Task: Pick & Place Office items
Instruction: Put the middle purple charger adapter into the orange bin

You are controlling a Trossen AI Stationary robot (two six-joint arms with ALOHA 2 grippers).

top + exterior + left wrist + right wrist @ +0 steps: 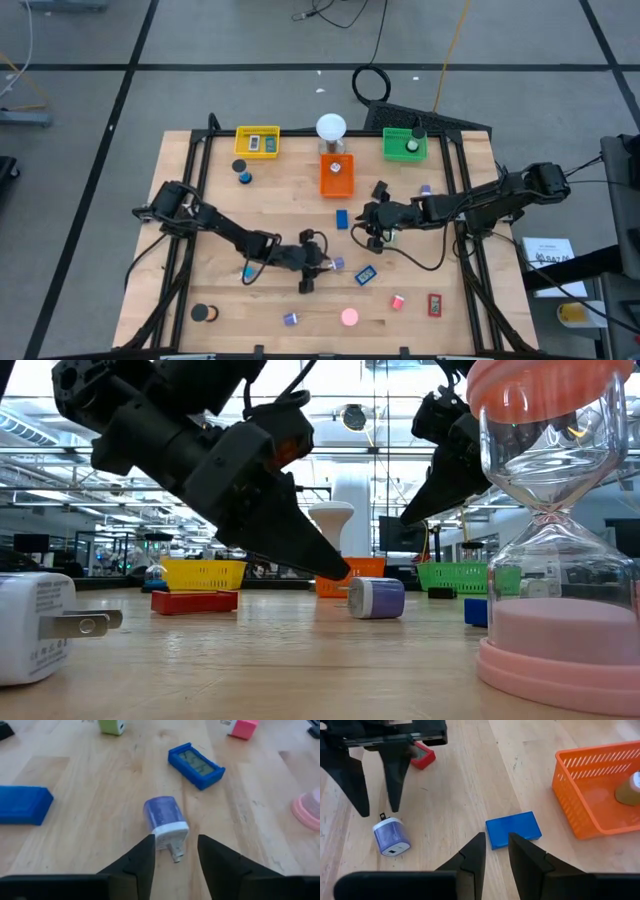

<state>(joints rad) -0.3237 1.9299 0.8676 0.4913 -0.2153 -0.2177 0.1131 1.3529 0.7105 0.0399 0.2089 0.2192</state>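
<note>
The purple charger plug (166,825) lies on its side on the bare tabletop (260,300), in the lower middle of the high view, its white prong end turned toward the left gripper (175,855). That gripper's two fingers (141,862) stand apart with the plug's prong end just at their tips, nothing clamped; from the right wrist view the plug (391,836) sits just under and slightly aside of those dark tips, so I judge it either just set down or about to be taken, and the pictures do not settle which. A blue clock block (196,765) rests near beyond it, and a flat blue block (513,829) lies well apart toward the orange tray (590,795). The right gripper (495,852) hangs above that flat blue block with its fingers a narrow gap apart and empty, probably placed to pick it for the tray just beside it. The pink hourglass (550,530) stands at the near edge, clear of both arms.
</note>
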